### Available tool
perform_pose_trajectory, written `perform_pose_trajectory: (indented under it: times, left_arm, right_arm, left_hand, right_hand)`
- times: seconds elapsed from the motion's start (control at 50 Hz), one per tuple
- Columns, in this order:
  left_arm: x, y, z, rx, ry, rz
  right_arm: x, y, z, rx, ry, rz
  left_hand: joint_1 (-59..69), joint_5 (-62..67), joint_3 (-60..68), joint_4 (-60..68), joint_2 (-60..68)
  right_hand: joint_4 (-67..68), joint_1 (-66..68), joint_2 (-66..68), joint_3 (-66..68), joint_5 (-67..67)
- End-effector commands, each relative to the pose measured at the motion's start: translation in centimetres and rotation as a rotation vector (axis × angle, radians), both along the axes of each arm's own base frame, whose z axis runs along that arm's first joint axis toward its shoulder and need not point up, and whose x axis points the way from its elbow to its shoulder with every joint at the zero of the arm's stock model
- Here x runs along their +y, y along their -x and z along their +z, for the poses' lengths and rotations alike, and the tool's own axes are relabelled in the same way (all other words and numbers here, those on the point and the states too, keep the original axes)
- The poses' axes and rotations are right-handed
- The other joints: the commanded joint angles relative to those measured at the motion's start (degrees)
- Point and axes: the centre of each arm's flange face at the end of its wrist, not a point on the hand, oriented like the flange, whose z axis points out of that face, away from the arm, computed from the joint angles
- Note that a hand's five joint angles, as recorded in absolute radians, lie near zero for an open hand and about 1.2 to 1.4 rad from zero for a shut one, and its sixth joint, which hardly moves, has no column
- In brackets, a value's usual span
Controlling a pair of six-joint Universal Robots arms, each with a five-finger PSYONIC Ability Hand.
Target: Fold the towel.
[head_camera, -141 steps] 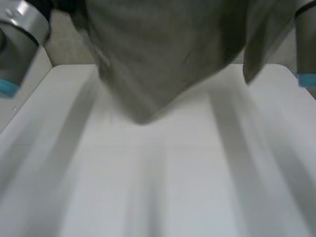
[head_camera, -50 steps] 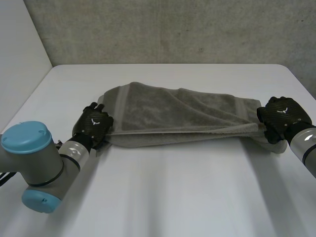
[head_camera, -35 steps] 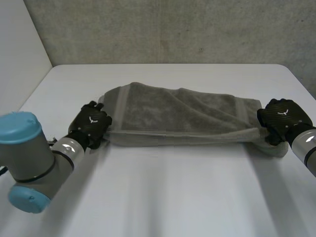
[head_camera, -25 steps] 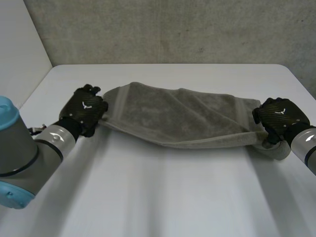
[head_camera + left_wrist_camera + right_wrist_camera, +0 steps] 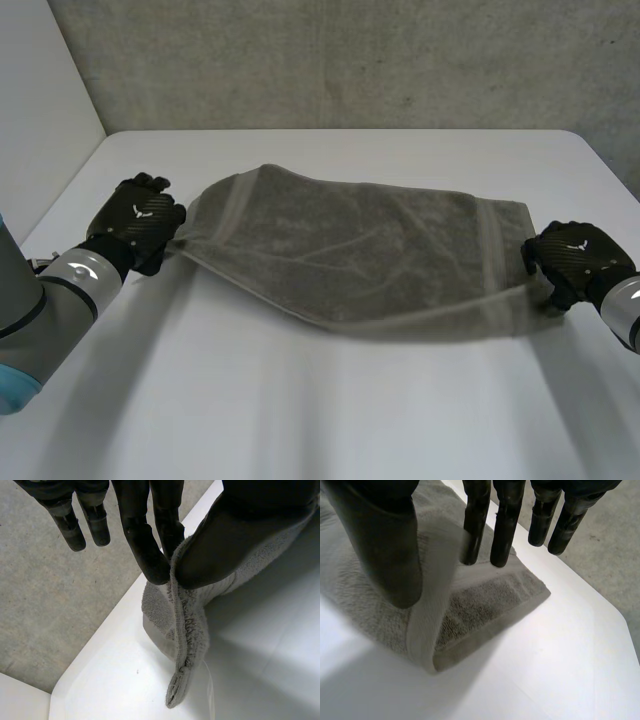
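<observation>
The grey towel (image 5: 350,250) is spread lengthwise on the counter (image 5: 320,410). The left hand (image 5: 140,220) pinches one end of it between thumb and fingers (image 5: 150,555), and the right hand (image 5: 575,262) is letting go of the upper layer at the opposite end. The left grip takes only a thin strip of hem, so a hard pull could slip the cloth free, and the towel's slack middle could drag and crease the fold crooked.

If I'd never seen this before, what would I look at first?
Your eye goes first to the grey terry towel, stretched wide across the middle of the white table. Next come the two black hands: the left hand pinches one end of it and the right hand is letting go of the other.
</observation>
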Motion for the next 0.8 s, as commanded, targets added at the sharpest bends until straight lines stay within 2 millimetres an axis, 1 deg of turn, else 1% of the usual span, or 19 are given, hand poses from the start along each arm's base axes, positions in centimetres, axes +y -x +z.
perform_pose_trajectory:
  times: [0.02, 0.04, 0.14, 0.24, 0.26, 0.28, 0.32, 0.34, 0.36, 0.44, 0.48, 0.6, 0.7, 0.78, 0.8]
  left_arm:
    - [0.3, 0.0, -0.5, 0.0, -0.031, -0.017]
    - [0.3, 0.0, -0.5, 0.0, -0.031, -0.017]
    - [1.0, 0.2, -0.9, -0.004, -0.058, -0.031]
    - [1.0, 0.1, -1.0, -0.004, -0.062, -0.028]
    - [1.0, 0.1, -1.0, -0.004, -0.062, -0.028]
    - [0.9, 0.1, -1.0, -0.004, -0.062, -0.027]
    - [0.9, 0.0, -1.1, -0.004, -0.063, -0.025]
    - [1.0, 0.0, -1.2, -0.005, -0.069, -0.023]
    - [1.0, -0.1, -1.3, -0.006, -0.072, -0.022]
    - [1.2, -0.1, -1.5, -0.007, -0.081, -0.022]
    - [1.2, -0.1, -1.6, -0.008, -0.084, -0.023]
    - [1.4, 0.1, -2.5, -0.013, -0.113, -0.029]
    - [1.4, 0.2, -3.1, -0.016, -0.131, -0.032]
    - [1.5, 0.2, -3.2, -0.017, -0.138, -0.032]
    - [1.5, 0.2, -3.2, -0.017, -0.138, -0.032]
  right_arm:
    - [0.0, 0.8, -0.3, -0.005, -0.016, -0.02]
    - [0.1, 0.8, -0.3, -0.009, -0.019, -0.013]
    - [0.6, 0.3, 0.2, -0.025, -0.036, 0.032]
    - [0.9, -0.1, 0.2, -0.034, -0.051, 0.058]
    - [0.9, -0.1, 0.1, -0.034, -0.054, 0.06]
    - [0.9, -0.1, 0.1, -0.035, -0.054, 0.06]
    - [0.9, -0.1, -0.1, -0.035, -0.061, 0.06]
    - [0.9, -0.1, -0.1, -0.035, -0.061, 0.06]
    - [1.0, -0.1, -0.2, -0.036, -0.069, 0.059]
    - [1.3, -0.1, -0.5, -0.037, -0.083, 0.059]
    - [1.9, -0.1, -0.7, -0.039, -0.103, 0.062]
    - [2.7, 0.0, -1.0, -0.042, -0.145, 0.065]
    - [3.5, 0.7, -1.3, -0.01, -0.193, 0.06]
    - [4.0, 0.6, -1.3, 0.001, -0.2, 0.068]
    - [4.2, 0.6, -1.2, 0.007, -0.198, 0.072]
  left_hand:
    - [5.41, 3.76, -2.56, -3.18, 3.29]
    - [5.41, 3.76, -2.56, -3.18, 3.29]
    - [5.41, 3.76, -2.56, -3.18, 3.29]
    - [5.41, 3.76, -2.56, -3.18, 3.29]
    - [5.41, 3.76, -2.56, -3.18, 3.29]
    - [5.41, 3.76, -2.56, -3.18, 3.29]
    - [5.41, 3.76, -2.56, -3.18, 3.29]
    - [5.41, 3.76, -2.56, -3.18, 3.29]
    - [5.41, 3.76, -2.56, -3.18, 3.29]
    - [5.41, 3.76, -2.56, -3.18, 3.29]
    - [5.41, 3.76, -2.56, -3.18, 3.29]
    - [5.41, 3.76, -2.56, -3.18, 3.29]
    - [5.41, 3.76, -2.56, -3.18, 3.29]
    - [5.41, 3.76, -2.56, -3.18, 3.29]
    - [5.41, 3.76, -2.56, -3.18, 3.29]
  right_hand:
    - [-3.05, 27.76, 28.44, -1.86, 26.4]
    - [-3.05, 38.52, 39.2, -1.86, 37.16]
    - [-3.05, 39.74, 40.43, -1.86, 38.39]
    - [-3.05, 38.97, 39.66, -1.86, 37.61]
    - [-3.05, 32.13, 32.82, -1.86, 30.78]
    - [-3.05, 32.07, 32.75, -1.86, 30.71]
    - [-3.05, 18.52, 19.2, -1.86, 17.16]
    - [-3.05, 18.44, 19.13, -1.86, 17.08]
    - [-3.05, 14.94, 15.63, -1.86, 13.59]
    - [-3.05, 11.54, 12.23, -1.86, 10.19]
    - [-3.05, 6.18, 6.87, -1.86, 4.83]
    - [-3.05, 5.15, 5.84, -1.86, 3.79]
    - [-3.05, -0.21, 0.48, -1.86, -1.57]
    - [-3.05, -2.42, -1.73, -1.86, -3.78]
    - [-3.05, -5.08, -4.4, -1.86, -6.44]
